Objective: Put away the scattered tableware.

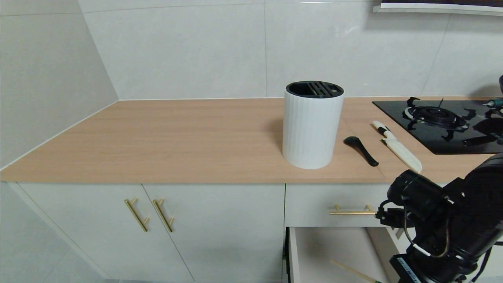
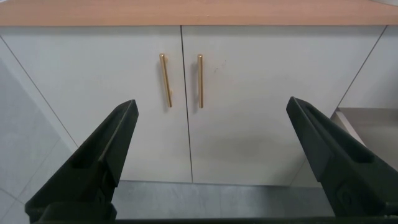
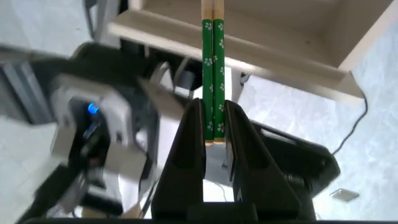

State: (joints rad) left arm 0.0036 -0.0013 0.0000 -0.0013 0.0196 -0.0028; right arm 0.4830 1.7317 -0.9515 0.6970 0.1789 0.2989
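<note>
1. R fingers (image 3: 186, 155) are pinched narrow on a pair of wooden chopsticks with green flower-print ends (image 3: 212, 68). The sticks lie side by side, touching, and are gripped at the green end.
2. L fingers (image 2: 102, 155) are spread wide and face white cabinet doors (image 2: 249, 112) w/ two gold bar handles (image 2: 200, 81) below the desk edge.
3. Chopsticks' look: the green part carries small pale flower marks, then plain light wood farther along. In the head view a thin pale length (image 1: 349, 270) slants over the floor of the open white drawer (image 1: 334, 243) under the desk. Can't tell if it touches the drawer floor.
4. Other tableware lies on the light wooden desk (image 1: 177, 137):
   - A black spoon (image 1: 360, 149) is just beside the tall white ribbed cylindrical holder with black slotted top (image 1: 312, 125), on its right.
   - A white-handled knife with pale blade (image 1: 397, 146) lies btwn the spoon and the black gas hob (image 1: 440, 118).
   - Spoon, knife and holder are all apart.
5. Hidden or cut off:
   - The chopsticks' far ends run out of the R wrist view.
   - In the head view their gripped end is cut by the frame edge.
   - The R arm covers the drawer's right part.
   - The hob is cut at the frame edge.
   - The holder's slots are dark, so the inside can't be made out.
</note>
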